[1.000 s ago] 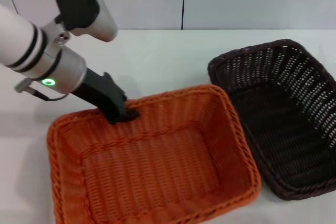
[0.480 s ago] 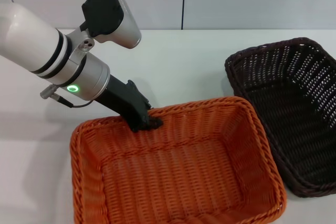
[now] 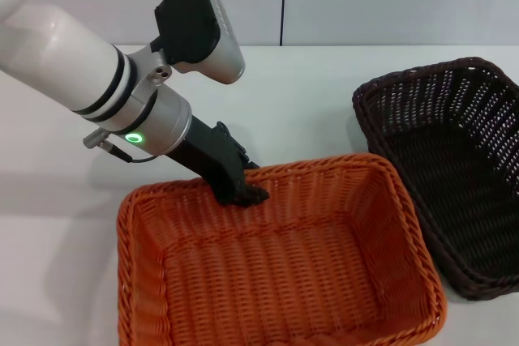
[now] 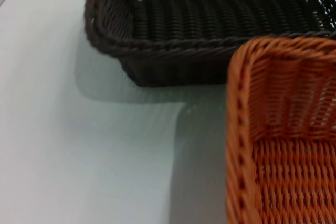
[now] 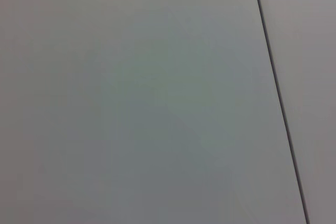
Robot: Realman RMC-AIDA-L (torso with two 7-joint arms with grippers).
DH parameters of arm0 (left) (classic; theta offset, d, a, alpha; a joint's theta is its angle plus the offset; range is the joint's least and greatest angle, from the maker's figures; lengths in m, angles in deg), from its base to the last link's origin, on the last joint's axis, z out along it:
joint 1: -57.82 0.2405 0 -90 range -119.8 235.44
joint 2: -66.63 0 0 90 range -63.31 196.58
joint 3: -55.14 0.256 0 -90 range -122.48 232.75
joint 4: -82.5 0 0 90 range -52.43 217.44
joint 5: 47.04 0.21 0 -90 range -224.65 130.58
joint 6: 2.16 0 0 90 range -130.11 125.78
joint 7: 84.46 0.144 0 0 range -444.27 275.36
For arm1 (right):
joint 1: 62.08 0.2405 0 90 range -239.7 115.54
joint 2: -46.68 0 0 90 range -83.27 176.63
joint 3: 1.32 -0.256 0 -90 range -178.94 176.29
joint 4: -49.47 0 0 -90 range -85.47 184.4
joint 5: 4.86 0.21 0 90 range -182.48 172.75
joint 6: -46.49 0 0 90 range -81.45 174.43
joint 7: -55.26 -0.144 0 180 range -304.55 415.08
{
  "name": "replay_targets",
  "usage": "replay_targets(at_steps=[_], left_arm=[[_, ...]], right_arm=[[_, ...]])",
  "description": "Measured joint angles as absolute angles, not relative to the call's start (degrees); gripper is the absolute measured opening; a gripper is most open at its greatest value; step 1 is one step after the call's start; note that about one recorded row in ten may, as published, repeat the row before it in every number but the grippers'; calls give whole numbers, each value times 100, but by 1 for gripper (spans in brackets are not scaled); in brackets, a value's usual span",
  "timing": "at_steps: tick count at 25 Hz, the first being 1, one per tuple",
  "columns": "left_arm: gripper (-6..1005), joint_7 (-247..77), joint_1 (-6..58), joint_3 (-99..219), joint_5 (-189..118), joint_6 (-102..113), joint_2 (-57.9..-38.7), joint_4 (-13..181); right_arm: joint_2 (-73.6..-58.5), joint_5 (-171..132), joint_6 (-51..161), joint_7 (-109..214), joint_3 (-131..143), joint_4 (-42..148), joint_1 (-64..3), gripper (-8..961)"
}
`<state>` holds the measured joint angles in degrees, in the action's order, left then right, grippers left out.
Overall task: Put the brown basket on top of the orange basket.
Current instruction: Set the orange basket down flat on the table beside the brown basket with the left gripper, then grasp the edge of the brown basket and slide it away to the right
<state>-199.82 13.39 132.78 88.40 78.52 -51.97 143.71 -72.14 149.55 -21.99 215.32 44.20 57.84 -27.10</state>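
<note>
1. The white worktop (image 3: 308, 95) fills my head view and carries both baskets; a pale wall with one dark vertical seam stands behind it.

2. My left arm (image 3: 89, 79) comes in from the left, white with black bands and a silver wrist showing a green light, angled down toward the near middle of the worktop.

3. The orange basket (image 3: 276, 269) sits nearest me, at the front centre. It is upright, its open side up, and it has nothing inside. Its right rim lies just beside the dark basket; from the head view I cannot tell whether the two touch.

4. The brown basket (image 3: 454, 176) sits on the worktop to the right and a little farther back, also open side up and with nothing in it. It rests beside the orange one, not on top of it. My left wrist view shows the brown basket (image 4: 210, 30) with the orange basket's corner (image 4: 278, 129) in front of it and a strip of shadowed worktop between them at the base.

5. The left claw (image 3: 241, 192) is clamped over the far rim of the orange basket, the black fingers straddling the braided edge.

6. The right claw is out of sight; its wrist view shows only a plain grey surface with one dark seam.
</note>
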Motion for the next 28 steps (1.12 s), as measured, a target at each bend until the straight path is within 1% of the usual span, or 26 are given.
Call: replay_targets(at_steps=[7, 11, 12, 14, 15, 16, 18, 19, 20, 21, 22, 23, 24, 25, 26, 28], left_arm=[[396, -20027, 1408, 13392, 8783, 7770, -5196, 14649], [562, -20038, 1526, 13356, 8686, 7698, -5189, 14905], [603, -20021, 1729, 13291, 8469, 7480, -5166, 15209], [713, -19895, 1958, 13128, 8125, 7122, -5161, 15444], [768, -19895, 1958, 13128, 8125, 7122, -5161, 15444], [823, -19675, 2097, 13008, 7764, 6895, -5157, 15483], [832, -19354, 2245, 12840, 7294, 6694, -5156, 15469], [837, -19171, 2322, 12766, 6996, 6579, -5156, 15443], [841, -18813, 2457, 12672, 6489, 6404, -5158, 15355], [846, -18442, 2577, 12647, 5951, 6210, -5161, 15234], [850, -17921, 2735, 12636, 5242, 5975, -5168, 15056], [855, -17389, 2859, 12655, 4595, 5792, -5179, 14852], [859, -16418, 3034, 12685, 3409, 5612, -5195, 14474], [859, -16418, 3034, 12685, 3409, 5612, -5195, 14474], [859, -15734, 3141, 12697, 2470, 5595, -5198, 14131], [858, -14802, 3238, 12722, 1134, 5700, -5197, 13626]], right_arm=[[-7211, 14955, -2179, 21518, 4420, 5783, -2742, 745], [-7193, 14791, -2113, 21447, 4423, 5846, -2748, 745], [-7185, 14651, -2076, 21356, 4426, 5929, -2759, 745], [-7155, 14002, -1803, 20676, 4428, 6446, -2859, 745], [-7155, 14002, -1803, 20676, 4428, 6446, -2859, 745], [-7120, 13641, -1636, 20257, 4430, 6733, -2911, 745], [-7004, 12783, -1317, 19256, 4429, 7290, -2983, 745], [-6820, 11869, -1154, 18233, 4429, 7778, -2994, 745], [-6820, 11869, -1154, 18233, 4429, 7778, -2994, 745], [-6722, 11407, -1142, 17778, 4430, 7978, -2977, 745], [-6607, 10844, -1149, 17254, 4431, 8204, -2944, 745], [-6459, 10171, -1207, 16687, 4444, 8481, -2873, 745], [-6204, 9032, -1483, 15732, 4484, 8921, -2714, 745], [-6204, 9032, -1483, 15732, 4484, 8921, -2714, 745], [-6089, 8497, -1750, 15333, 4499, 9102, -2611, 745], [-5934, 7841, -2370, 14888, 4495, 9338, -2464, 745]])
